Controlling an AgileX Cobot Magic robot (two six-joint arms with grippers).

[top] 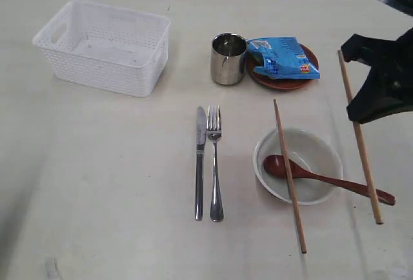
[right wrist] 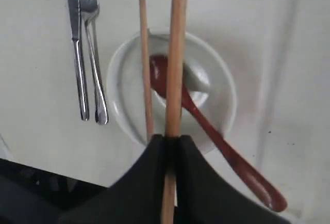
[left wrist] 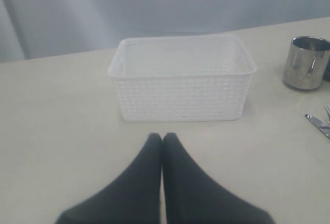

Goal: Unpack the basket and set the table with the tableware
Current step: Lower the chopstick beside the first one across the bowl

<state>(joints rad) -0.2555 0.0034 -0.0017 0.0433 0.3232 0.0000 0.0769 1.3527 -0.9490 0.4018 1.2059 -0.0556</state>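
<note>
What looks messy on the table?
One chopstick lies slanted across the bowl. The other chopstick is apart from it, crossing the spoon, with the right gripper shut on it. A snack packet sits on the plate.

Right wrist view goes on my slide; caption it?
End effector grips one chopstick; the other crosses the bowl with spoon; knife, fork nearby.

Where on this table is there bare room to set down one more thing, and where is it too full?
Bare: the wide table stretch left of the knife, nearer the camera than the basket; also the strip between basket and cup. Crowded: the right side, where bowl, spoon, chopsticks and plate lie close together.
</note>
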